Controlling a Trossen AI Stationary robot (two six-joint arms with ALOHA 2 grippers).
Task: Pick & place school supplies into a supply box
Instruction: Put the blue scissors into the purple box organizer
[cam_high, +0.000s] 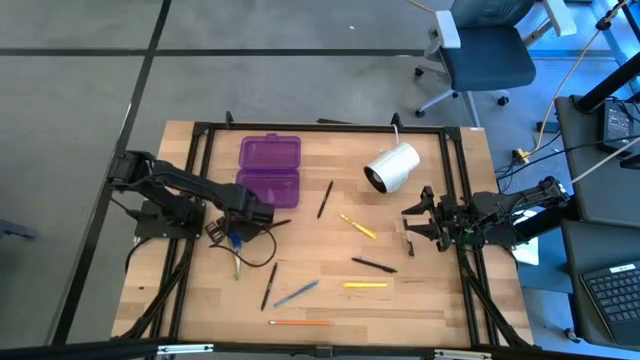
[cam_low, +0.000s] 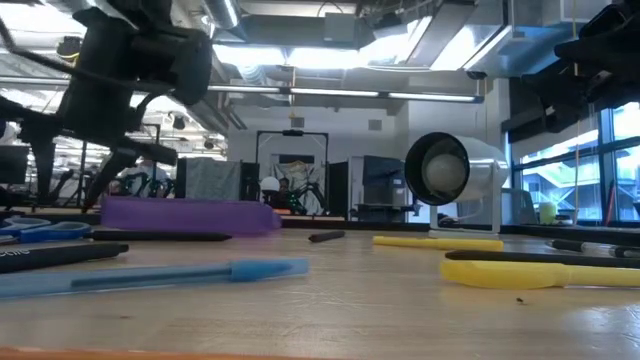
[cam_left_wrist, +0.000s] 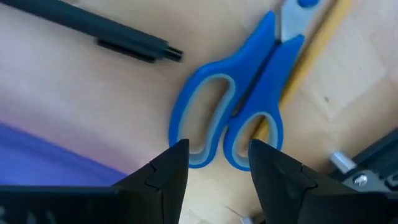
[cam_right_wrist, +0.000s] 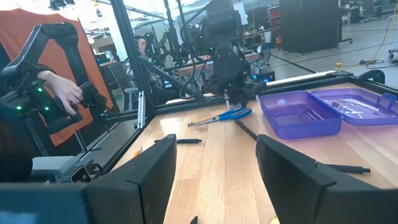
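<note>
**Inspector:** Wooden table (cam_high: 420, 300), framed by black rails, carries the scattered pens and pencils. Your purple supply box (cam_high: 270, 170) lies open towards the far left. The blue-handled scissors (cam_left_wrist: 239, 102) rest flat on the wood, just beside the box's near edge.

**Operator:** Which arm takes them?

**Inspector:** Your left gripper (cam_left_wrist: 217, 158) is the nearer by far; it sits directly over the scissors. Their handle loops lie just ahead of the jaws, and the blades run straight away from them, so the long axis points forward, not across. A yellow pencil (cam_left_wrist: 314, 53) lies under the scissors along one side.

**Operator:** And the jaws?

**Inspector:** Left jaws stand apart, straddling the handle end, holding nothing; I cannot tell whether they touch it. Your right gripper (cam_right_wrist: 214, 168) waits at the table's right edge, well apart from the scissors, jaws wide and empty.
</note>
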